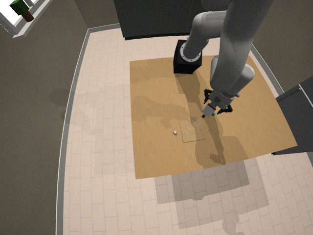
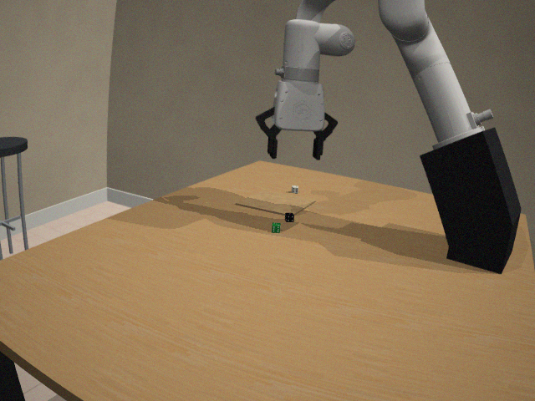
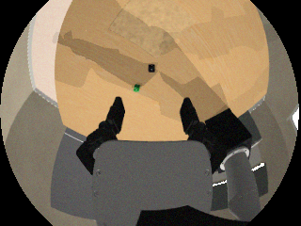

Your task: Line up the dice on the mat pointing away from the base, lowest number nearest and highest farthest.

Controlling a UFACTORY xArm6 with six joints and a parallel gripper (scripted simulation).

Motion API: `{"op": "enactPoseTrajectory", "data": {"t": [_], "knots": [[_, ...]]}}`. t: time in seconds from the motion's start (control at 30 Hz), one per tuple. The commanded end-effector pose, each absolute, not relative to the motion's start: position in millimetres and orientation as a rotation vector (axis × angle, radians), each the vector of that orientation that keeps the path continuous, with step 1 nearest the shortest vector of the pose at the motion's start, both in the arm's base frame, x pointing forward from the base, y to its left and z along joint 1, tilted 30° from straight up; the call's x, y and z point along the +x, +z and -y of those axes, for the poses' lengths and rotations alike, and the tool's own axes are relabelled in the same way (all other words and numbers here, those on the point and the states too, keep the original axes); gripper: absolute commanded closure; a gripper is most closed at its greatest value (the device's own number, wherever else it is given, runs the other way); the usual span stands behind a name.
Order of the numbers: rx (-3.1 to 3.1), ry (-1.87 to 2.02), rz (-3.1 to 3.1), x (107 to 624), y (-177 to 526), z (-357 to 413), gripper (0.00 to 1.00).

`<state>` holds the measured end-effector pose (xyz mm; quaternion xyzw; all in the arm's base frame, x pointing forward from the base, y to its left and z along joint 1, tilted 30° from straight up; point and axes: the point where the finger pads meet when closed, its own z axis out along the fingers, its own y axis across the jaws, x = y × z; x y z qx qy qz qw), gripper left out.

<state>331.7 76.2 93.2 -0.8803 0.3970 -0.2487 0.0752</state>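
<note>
A thin tan mat (image 1: 192, 130) lies flat on the wooden table; it also shows in the wrist view (image 3: 139, 30). A green die (image 2: 276, 227) and a black die (image 2: 289, 216) sit on the table just off the mat's edge nearest the base. In the overhead view the green die (image 1: 213, 114) and black die (image 1: 203, 116) peek out beside the gripper. A white die (image 1: 174, 132) sits on the table left of the mat. My gripper (image 2: 295, 149) hangs open and empty, high above the green and black dice. In the wrist view the green die (image 3: 137, 88) lies between my fingers' line of sight.
The arm's black base (image 1: 186, 59) stands at the table's far edge. A dark cabinet (image 1: 298, 111) flanks the table's right side. A stool (image 2: 10, 190) stands on the floor off the table.
</note>
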Motion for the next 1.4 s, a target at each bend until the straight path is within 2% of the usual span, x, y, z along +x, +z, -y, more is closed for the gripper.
{"op": "enactPoseTrajectory", "data": {"t": [0.0, 0.67, 1.37], "knots": [[-2.632, -0.747, -1.2, 332, 94, -77, 0.0], [-2.339, -0.686, -1.586, 336, 91, -77, 0.0], [-1.625, -0.523, -2.178, 342, 84, -78, 0.0]]}}
